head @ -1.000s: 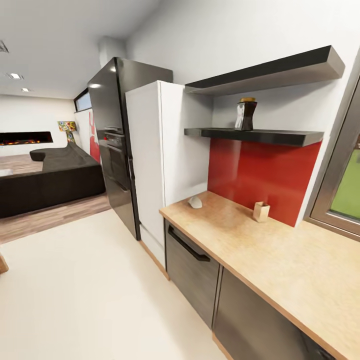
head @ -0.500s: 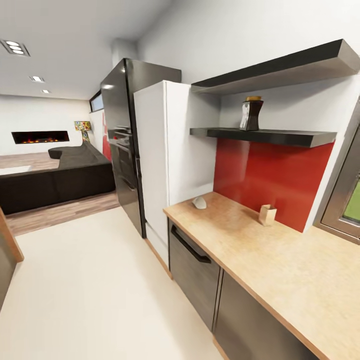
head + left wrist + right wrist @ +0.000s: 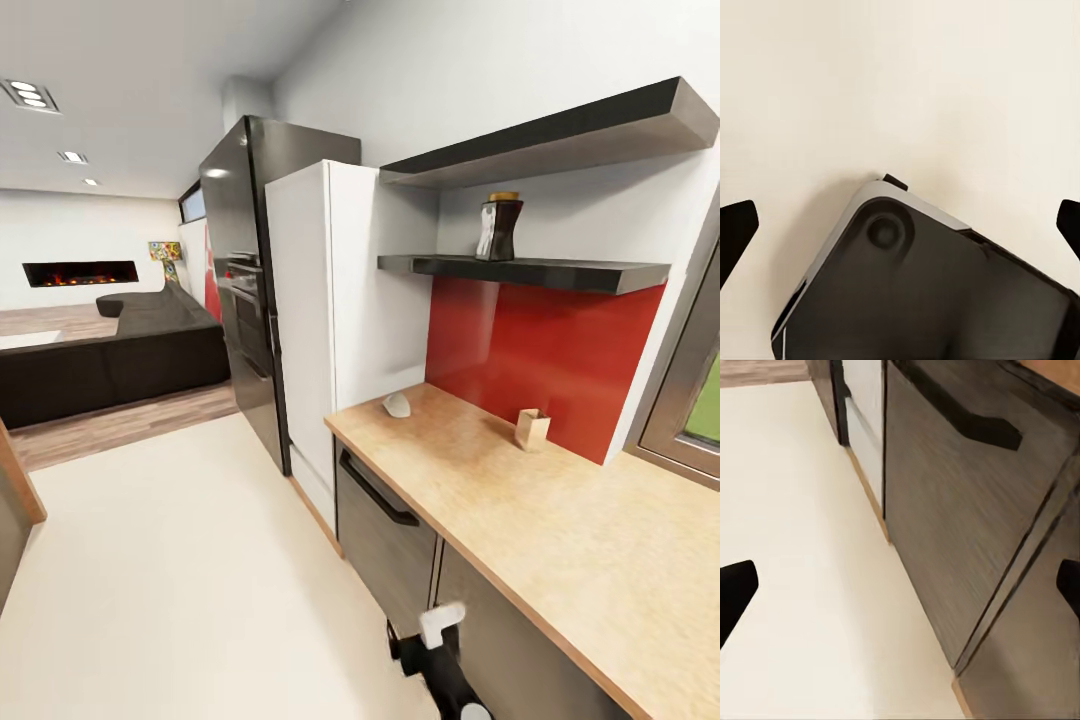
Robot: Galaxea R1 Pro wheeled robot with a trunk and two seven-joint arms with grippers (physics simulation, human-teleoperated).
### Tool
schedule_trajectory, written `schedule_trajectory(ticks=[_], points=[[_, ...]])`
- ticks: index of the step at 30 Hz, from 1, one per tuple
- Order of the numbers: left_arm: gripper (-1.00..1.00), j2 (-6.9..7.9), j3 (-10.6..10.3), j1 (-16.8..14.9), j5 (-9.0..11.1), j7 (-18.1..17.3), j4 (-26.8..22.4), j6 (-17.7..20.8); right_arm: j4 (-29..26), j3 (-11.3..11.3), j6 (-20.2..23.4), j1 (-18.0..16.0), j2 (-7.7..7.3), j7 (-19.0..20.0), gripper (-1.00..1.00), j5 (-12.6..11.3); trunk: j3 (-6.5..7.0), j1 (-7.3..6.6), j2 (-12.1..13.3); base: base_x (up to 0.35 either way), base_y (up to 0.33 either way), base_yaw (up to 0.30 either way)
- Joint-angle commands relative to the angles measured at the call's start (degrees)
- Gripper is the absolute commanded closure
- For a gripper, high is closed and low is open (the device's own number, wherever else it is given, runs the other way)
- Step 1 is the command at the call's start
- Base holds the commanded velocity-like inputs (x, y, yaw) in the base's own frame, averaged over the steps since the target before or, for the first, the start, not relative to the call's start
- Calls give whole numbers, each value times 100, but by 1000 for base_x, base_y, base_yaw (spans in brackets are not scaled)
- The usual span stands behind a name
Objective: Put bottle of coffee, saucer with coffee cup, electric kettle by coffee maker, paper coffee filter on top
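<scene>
Both wrist views show dark fingertips at opposite edges: the left gripper (image 3: 900,225) and the right gripper (image 3: 900,585) are spread wide, holding nothing. One bottle of coffee (image 3: 497,228) stands upright on the kitchen shelf (image 3: 530,271), upper right. One paper coffee filter (image 3: 397,405) lies on the kitchen countertop (image 3: 560,520), point direction unclear.

A black jointed arm (image 3: 440,665) with a white rounded cap sits at the head view's lower edge; a dark, grey-edged rounded base (image 3: 922,285) fills the left wrist view's lower half.
</scene>
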Motion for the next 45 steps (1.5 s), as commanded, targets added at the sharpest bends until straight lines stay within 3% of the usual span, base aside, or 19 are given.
schedule_trajectory(ticks=[1, 5, 7, 11, 13, 16, 18, 22, 23, 26, 27, 30, 31, 34, 37, 40, 43, 45], points=[[-100, -2, 24, -1, -17, 0, 4, -16, -410, 4, -19, 0, 2, 27, -100, 34, -3, 2, -3, 0, 0, 0], [-100, -8, 6, -1, -59, 0, 4, -8, -1633, 266, 66, -9, 2, -199, -100, 82, -3, 2, -3, 0, 0, 0], [-100, -9, -4, -1, -71, 0, 4, -7, -2334, 446, 285, -34, 2, -555, -100, 72, -3, 2, -3, 0, 0, 0], [-100, -4, -21, -1, -81, 0, 0, -6, -3783, 901, 1185, -155, 2, -1086, -100, 35, -3, 2, -3, 0, 0, 0], [-100, -3, -21, -1, -83, 0, 0, -6, -4431, 1137, 1706, -414, 2, -1246, -100, 6, -3, 2, -3, 0, 0, 0], [-100, -2, -21, -1, -83, 0, -2, -6, -4688, 1319, 2139, -905, 2, -1399, -100, -27, -3, 2, -3, 0, 0, 0], [-100, -2, -20, -1, -84, 0, -2, -6, -4769, 1408, 2549, -1336, 2, -1505, -100, -183, -3, 2, -3, 0, 0, 0], [-100, -2, -12, -1, -84, 0, 1, -6, -4830, 1483, 3403, -2271, 2, -1710, -100, -1073, -3, 2, -3, 0, 0, 0], [-100, 3, -5, -1, -79, 0, -3, -6, -4836, 1501, 4074, -3133, 2, -2146, -100, -1845, -3, 2, -3, 0, 0, 0], [-100, 6, -2, -1, -78, 0, -3, -4, -4828, 1507, 4501, -3881, 2, -2452, -100, -2374, -3, 2, -3, 0, 0, 0], [-100, 7, -5, -1, -80, 0, -3, -2, -4685, 1509, 4889, -4574, 2, -2636, -100, -2786, -3, 2, -3, 0, 0, 0], [-100, 7, -9, -1, -80, 0, -2, -2, -4253, 1507, 5228, -5373, 2, -2847, -100, -3228, -3, 2, -3, 0, 0, 0], [-100, 7, -6, -1, -76, 0, -4, -3, -3135, 1471, 5580, -6447, 2, -3021, -100, -3825, -3, 2, -3, 0, 0, 0], [-100, 7, -9, -1, -75, 0, -2, -2, -2126, 1372, 5764, -7115, 2, -3021, -100, -4249, -3, 2, -3, 0, 0, 0], [-100, 7, -4, -1, -67, 0, -3, -5, -1254, 1300, 6022, -7677, 2, -2983, -100, -4503, -3, 2, -3, 0, 0, 0], [-100, 7, -2, -1, -49, 0, -4, -7, -498, 1276, 6278, -8142, 2, -2796, -100, -4594, -3, 2, -3, 0, 0, 0], [-100, 7, -2, -1, -42, 0, -4, -19, 288, 1275, 6743, -8558, 2, -2129, -100, -4572, -3, 2, -3, 0, 0, 0], [-100, 7, 3, -1, -39, 0, -3, -37, 524, 1282, 6966, -8654, 2, -1665, -100, -4474, -3, 2, -3, 0, 0, 0]])
